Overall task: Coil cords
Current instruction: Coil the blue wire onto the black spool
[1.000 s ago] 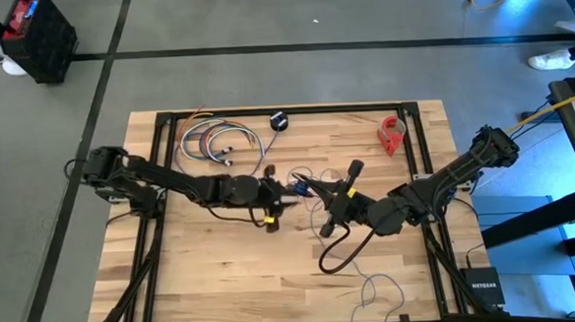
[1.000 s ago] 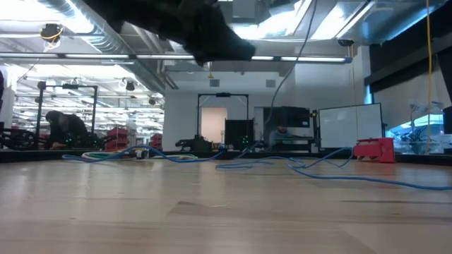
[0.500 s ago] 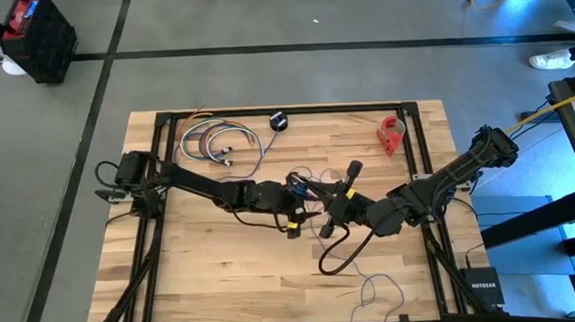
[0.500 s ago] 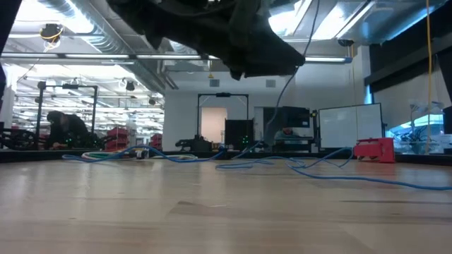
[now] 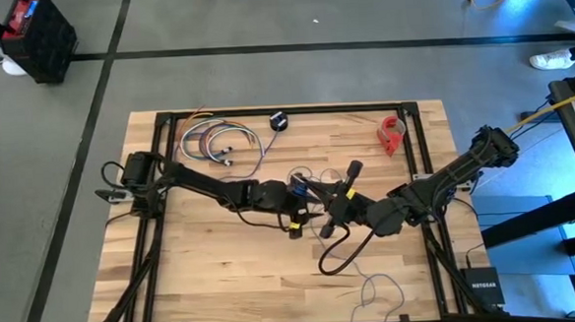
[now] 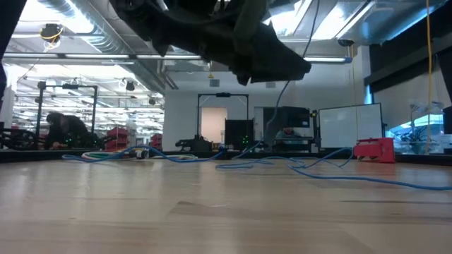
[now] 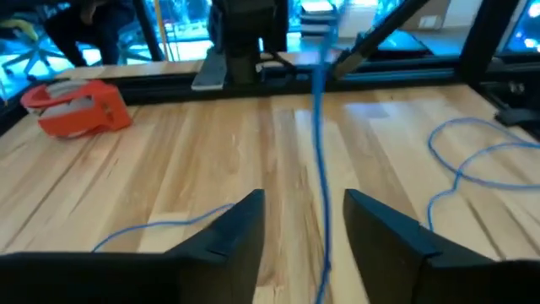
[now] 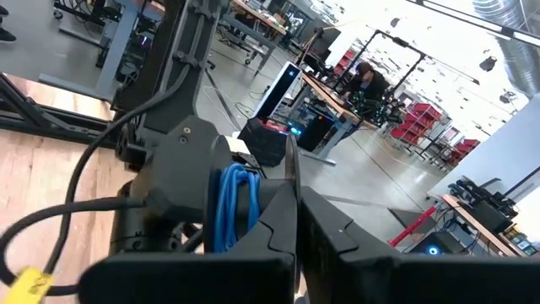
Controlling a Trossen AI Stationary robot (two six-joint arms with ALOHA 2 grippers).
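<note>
Wooden table (image 5: 224,263): cord (image 7: 321,160) between parted left pincer (image 7: 302,221) fingers.

The table (image 5: 205,274) filled the middle of the high view, with the cable bundle (image 5: 218,142) at its upper left, the puck-like spool (image 5: 279,121) at upper centre and the small object (image 5: 393,133) at upper right. The left gripper (image 5: 305,205) and right gripper (image 5: 332,216) met at the table's centre, just beside each other. The cord (image 5: 368,285) trailed from there toward the lower right edge.
</note>
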